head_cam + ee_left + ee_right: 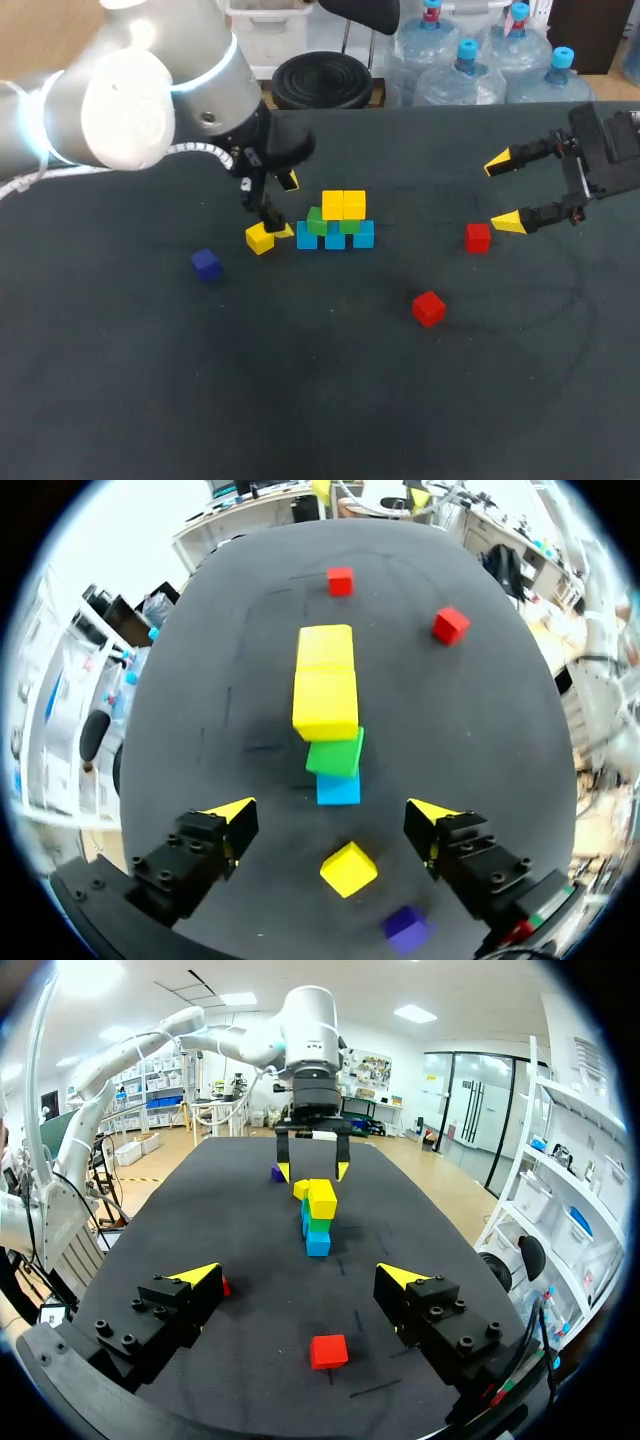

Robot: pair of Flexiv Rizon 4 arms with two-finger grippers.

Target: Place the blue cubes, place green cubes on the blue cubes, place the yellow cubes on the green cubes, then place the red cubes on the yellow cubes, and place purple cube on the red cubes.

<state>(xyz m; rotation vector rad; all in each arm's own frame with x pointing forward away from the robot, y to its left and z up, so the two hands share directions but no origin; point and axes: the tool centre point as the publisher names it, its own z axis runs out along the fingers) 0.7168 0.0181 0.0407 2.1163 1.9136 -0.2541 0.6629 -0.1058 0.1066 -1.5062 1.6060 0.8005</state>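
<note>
A pyramid stands mid-table (300, 400): 3 blue cubes (335, 238), 2 green cubes (318, 221) on them, 2 yellow cubes (343, 205) on top. A loose yellow cube (260, 238) lies just beside it, under the left gripper (285, 207), whose fingers are spread wide, gripping nothing. A purple cube (206, 264) sits nearby. The right gripper (502, 192) hovers near 2 red cubes (478, 237), wide open, empty.

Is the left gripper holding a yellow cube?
No, the loose yellow cube lies below the left gripper's open jaws, touching neither.
</note>
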